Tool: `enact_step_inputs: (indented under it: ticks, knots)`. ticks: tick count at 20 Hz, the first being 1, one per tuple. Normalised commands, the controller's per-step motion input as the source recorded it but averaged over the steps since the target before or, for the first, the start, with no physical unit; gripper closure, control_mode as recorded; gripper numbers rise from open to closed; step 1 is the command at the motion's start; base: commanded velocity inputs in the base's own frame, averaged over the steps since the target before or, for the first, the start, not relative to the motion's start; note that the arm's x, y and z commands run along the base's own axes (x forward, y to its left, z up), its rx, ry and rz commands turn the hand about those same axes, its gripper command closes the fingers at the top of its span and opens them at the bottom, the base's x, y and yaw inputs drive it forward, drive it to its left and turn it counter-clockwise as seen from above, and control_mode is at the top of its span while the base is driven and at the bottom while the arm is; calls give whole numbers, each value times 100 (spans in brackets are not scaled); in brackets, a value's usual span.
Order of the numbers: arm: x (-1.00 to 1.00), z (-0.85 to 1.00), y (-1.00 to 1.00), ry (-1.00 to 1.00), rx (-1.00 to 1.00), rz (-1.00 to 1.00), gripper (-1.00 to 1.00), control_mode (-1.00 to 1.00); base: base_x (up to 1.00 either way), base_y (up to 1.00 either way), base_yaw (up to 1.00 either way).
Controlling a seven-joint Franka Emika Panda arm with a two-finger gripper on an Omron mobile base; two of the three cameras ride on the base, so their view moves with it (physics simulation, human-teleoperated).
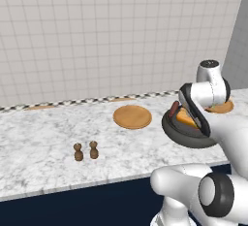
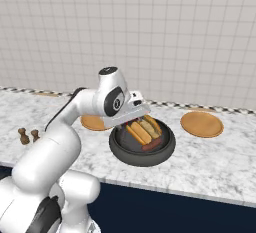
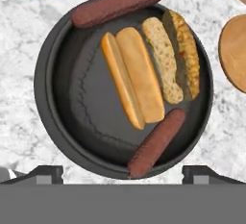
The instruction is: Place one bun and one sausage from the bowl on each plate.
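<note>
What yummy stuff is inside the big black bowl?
The bowl holds two buns lying side by side and two sausages: one along the near edge, one resting across the rim. Whatever lies beneath the buns is covered.

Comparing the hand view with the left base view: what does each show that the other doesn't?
Hand view alone: both buns and two sausages laid out in the bowl, seen from above. Left base view alone: two small brown shakers, the tiled wall and the arm. Shared: bowl, marble counter, orange-brown plates.
</note>
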Motion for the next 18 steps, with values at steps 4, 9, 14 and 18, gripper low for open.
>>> enact_step_inputs:
  ticks: [4, 9, 14, 18]
  knots:
    - [17, -46, -7, 6, 0, 0, -100, -100, 0, 0, 0]
    - [54, -33, -23, 0, 0, -1, -100, -100, 0, 0, 0]
    - [34, -13, -25, 5, 0, -2, -100, -100, 0, 0, 0]
    - [9, -27, -15, 3, 0, -3, -100, -100, 0, 0, 0]
